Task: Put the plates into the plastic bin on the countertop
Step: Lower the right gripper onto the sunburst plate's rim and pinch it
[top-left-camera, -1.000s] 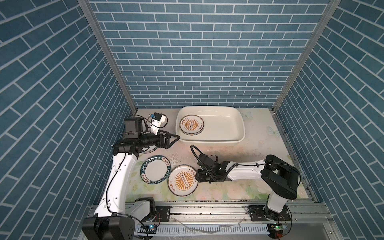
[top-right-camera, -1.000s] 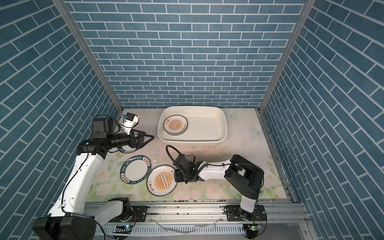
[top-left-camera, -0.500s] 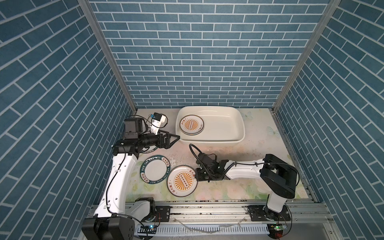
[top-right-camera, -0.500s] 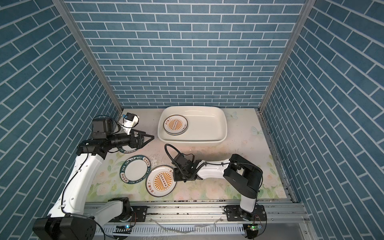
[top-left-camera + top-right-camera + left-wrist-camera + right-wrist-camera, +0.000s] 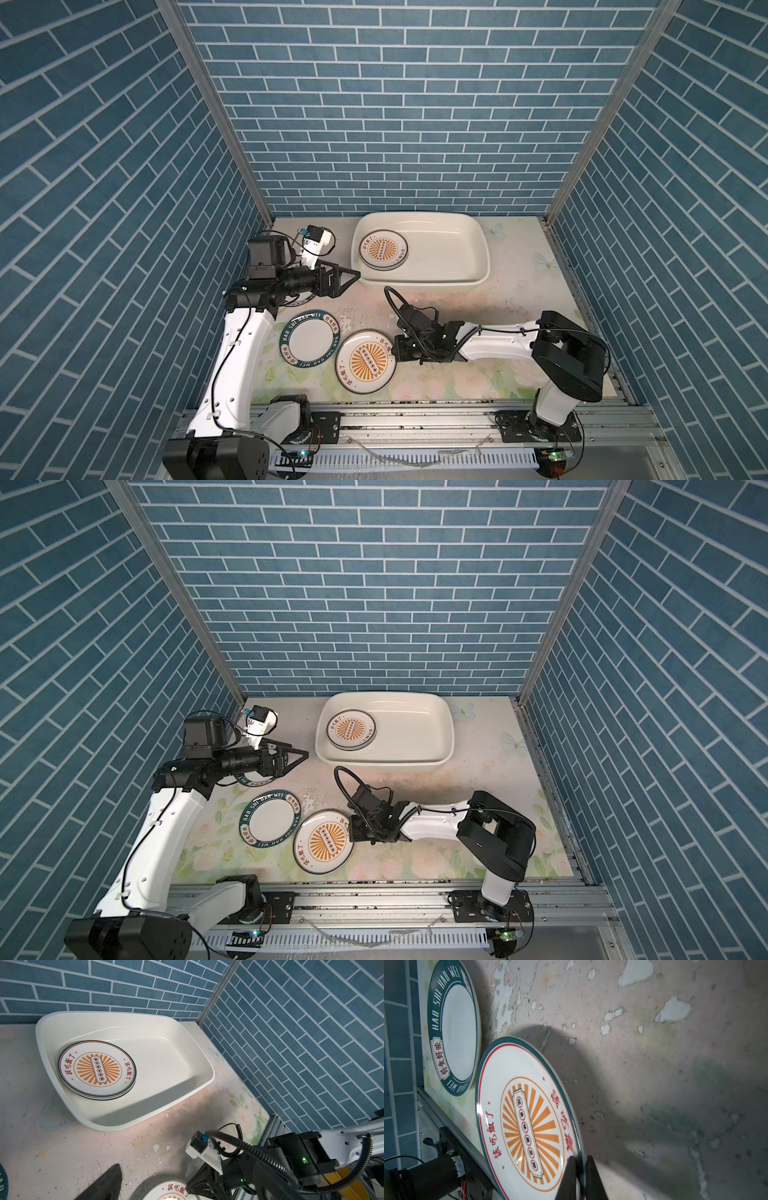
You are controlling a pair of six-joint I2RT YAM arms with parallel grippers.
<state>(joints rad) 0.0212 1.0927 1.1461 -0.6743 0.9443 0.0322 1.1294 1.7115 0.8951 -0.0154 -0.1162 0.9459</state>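
Note:
An orange sunburst plate [image 5: 365,361] [image 5: 324,841] [image 5: 529,1122] lies near the countertop's [image 5: 519,291] front edge. My right gripper [image 5: 395,353] [image 5: 352,833] [image 5: 580,1165] is shut on its right rim, one finger above and one below. A teal lettered plate [image 5: 309,344] [image 5: 271,818] [image 5: 454,1030] lies just left of it. Another teal-banded plate [image 5: 299,300] [image 5: 248,780] is mostly hidden under my left gripper [image 5: 349,282] [image 5: 297,764], which hangs open and empty. The white plastic bin [image 5: 444,249] [image 5: 415,729] [image 5: 166,1059] at the back holds a stack of plates [image 5: 383,250] [image 5: 351,730] [image 5: 96,1069] in its left end.
Blue brick walls close in the back and both sides. A metal rail [image 5: 415,419] runs along the front edge. The countertop print is worn and flaking between the bin and the front plates. The bin's right part holds nothing.
My right gripper's jaws have closed onto the sunburst plate's rim. The left arm has stayed still and open.

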